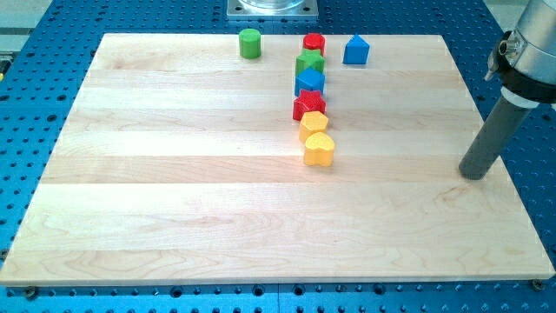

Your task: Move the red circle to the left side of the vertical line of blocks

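While my tip point(474, 176) rested near the right edge of the bench point(174, 217), the red circle point(314, 43) sat at the very top of the line of blocks, close to the bench's top edge. Below the red circle came a green block point(309, 63), then a blue block point(309, 82), a red star-like block point(308, 104), a yellow block point(314, 124) and a yellow heart point(319, 149) at the bottom. Together they made the up-and-down line. A green cylinder point(250, 43) stood well to the left of the red circle. A blue house-shaped block point(355, 50) stood just to the right of it.

The rod had no fingers, so there was nothing to open or close, and it held nothing. It touched no block.

From my tip, the red circle lay far off to the left and up toward the top. The blue house-shaped block sat between them on that side. I think the tip needed to get to the right of the red circle, in the gap beside the blue house-shaped block, and then push it left. The gap looked small, so the blue house-shaped block or the green block might get bumped.
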Controlling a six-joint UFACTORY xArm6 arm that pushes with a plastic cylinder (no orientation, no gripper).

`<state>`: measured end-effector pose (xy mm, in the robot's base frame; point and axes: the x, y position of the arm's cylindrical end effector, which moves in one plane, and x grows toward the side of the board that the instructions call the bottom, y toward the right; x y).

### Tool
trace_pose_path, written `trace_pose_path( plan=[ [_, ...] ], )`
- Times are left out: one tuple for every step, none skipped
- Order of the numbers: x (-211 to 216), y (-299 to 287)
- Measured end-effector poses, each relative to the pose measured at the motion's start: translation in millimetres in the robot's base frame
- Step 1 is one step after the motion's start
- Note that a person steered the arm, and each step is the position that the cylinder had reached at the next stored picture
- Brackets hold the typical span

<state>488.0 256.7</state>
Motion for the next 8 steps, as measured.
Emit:
trace_pose_path(
  plan=[
    [0,0],
    [1,1],
    [1,1],
    [1,1],
    [1,1],
    [5,0],
    [5,-3],
    [-34,2]
  ],
)
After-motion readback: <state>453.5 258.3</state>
